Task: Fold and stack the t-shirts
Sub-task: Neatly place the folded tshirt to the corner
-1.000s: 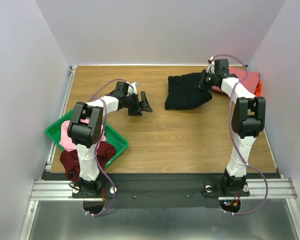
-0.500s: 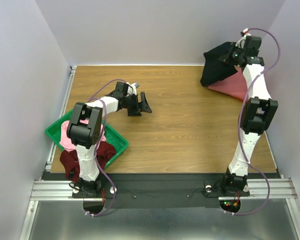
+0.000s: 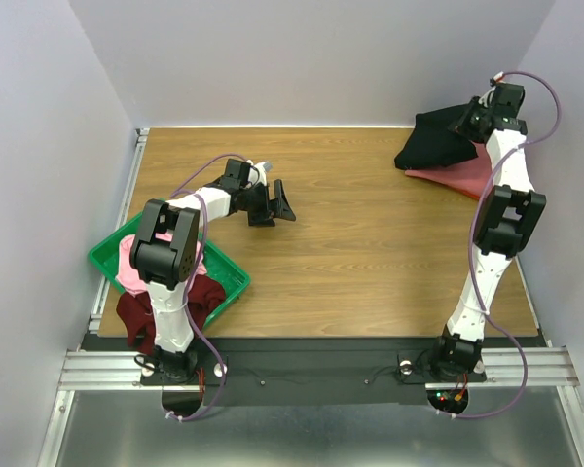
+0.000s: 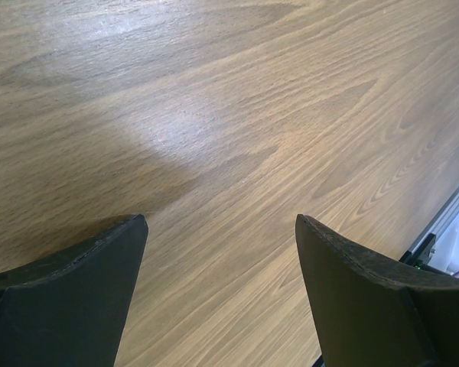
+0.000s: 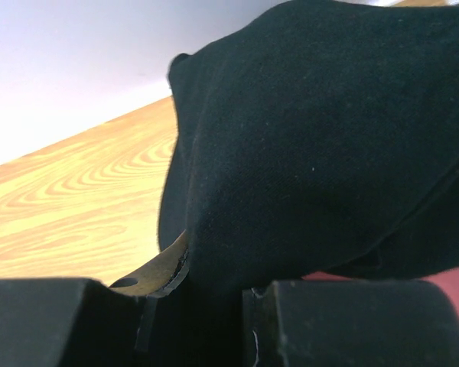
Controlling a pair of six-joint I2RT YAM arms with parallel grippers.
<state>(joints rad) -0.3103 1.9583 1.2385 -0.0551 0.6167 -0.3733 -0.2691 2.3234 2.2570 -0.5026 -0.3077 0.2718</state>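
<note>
- Holding black t-shirt in right gripper, jaws narrow, pinched on the cloth, far right corner
- vs a second ago: it was left of there on the table, now raised and draped over coral-pink tee
- left gripper unmoved, jaws wide, nothing between, over bare wood
- light pink tee and maroon tee unchanged at green tray, near left

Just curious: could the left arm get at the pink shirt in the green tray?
Likely yes: left gripper open and empty; pink shirt lies exposed in the green tray beside that arm's base.
</note>
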